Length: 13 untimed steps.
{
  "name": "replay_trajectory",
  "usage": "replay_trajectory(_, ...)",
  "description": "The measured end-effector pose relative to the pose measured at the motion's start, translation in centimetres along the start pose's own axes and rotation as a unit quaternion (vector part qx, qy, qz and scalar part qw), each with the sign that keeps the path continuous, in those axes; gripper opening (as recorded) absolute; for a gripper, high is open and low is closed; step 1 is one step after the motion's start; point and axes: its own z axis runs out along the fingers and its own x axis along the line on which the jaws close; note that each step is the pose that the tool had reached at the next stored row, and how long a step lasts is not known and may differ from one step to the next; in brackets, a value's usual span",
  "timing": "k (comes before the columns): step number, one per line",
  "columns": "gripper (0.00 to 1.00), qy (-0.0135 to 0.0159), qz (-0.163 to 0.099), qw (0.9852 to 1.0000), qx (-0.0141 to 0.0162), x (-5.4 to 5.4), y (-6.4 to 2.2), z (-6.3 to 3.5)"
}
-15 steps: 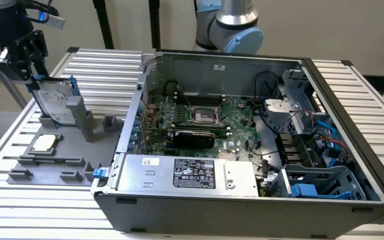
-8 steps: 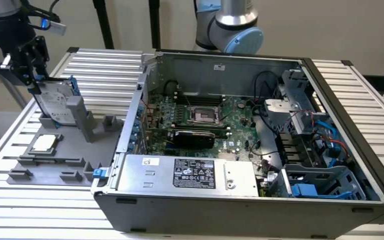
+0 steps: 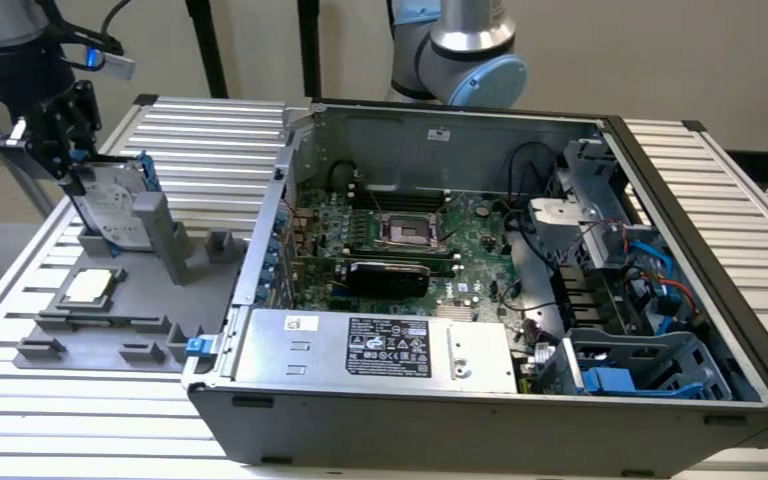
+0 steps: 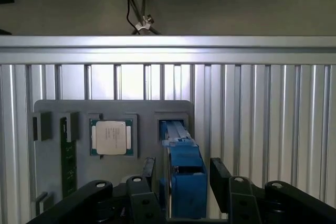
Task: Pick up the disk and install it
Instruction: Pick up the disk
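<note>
Gripper (image 4: 185, 176) hangs near the counter's (image 3: 211, 130) far edge on the exterior view's left. Its jaws are apart, w/ one finger (image 4: 149, 171) on either side of the disk (image 3: 107, 205), not clamped on it. Disk stands on edge in a slot of the grey holder plate (image 3: 131, 335), blue rail uppermost. Pale label on its visible face, text too small to read. Square silver chip (image 3: 87, 287) lies flat in the plate, nearer the counter's front edge; markings not legible. Open PC case (image 3: 491, 425) sits beside the plate, approx. mid-counter. Silver box (image 3: 291, 345) inside has a black-and-white label (image 3: 390, 349); symbols & print unreadable.
</note>
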Motion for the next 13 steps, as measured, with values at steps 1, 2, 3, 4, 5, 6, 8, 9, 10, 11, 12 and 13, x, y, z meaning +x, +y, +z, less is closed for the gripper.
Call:
replay_trajectory(1,0.54,0.0000,0.000,1.0000,0.0000,0.00,0.00,0.02)
replay_trajectory(2,0.54,-0.0001,0.000,1.0000,0.0001,0.00,0.00,0.05)
replay_trajectory(3,0.54,-0.0001,0.000,1.0000,0.0001,0.00,0.00,0.06)
replay_trajectory(4,0.54,-0.0001,0.000,1.0000,0.0001,0.00,0.01,0.08)
replay_trajectory(5,0.54,-0.0001,0.000,1.0000,0.0002,0.01,0.02,0.12)
replay_trajectory(6,0.54,-0.0001,-0.001,1.0000,0.0002,0.00,0.05,0.15)
replay_trajectory(8,0.54,-0.0001,-0.003,1.0000,0.0002,0.00,0.15,0.19)
replay_trajectory(9,0.54,0.0000,-0.003,1.0000,0.0002,0.00,0.18,0.21)
replay_trajectory(10,0.54,0.0000,-0.004,1.0000,0.0002,0.01,0.20,0.22)
replay_trajectory(11,0.54,0.0000,-0.004,1.0000,0.0002,0.00,0.21,0.22)
replay_trajectory(12,0.54,0.0000,-0.004,1.0000,0.0001,0.00,0.22,0.22)
replay_trajectory(13,0.54,0.0000,-0.004,1.0000,0.0001,0.00,0.22,0.22)
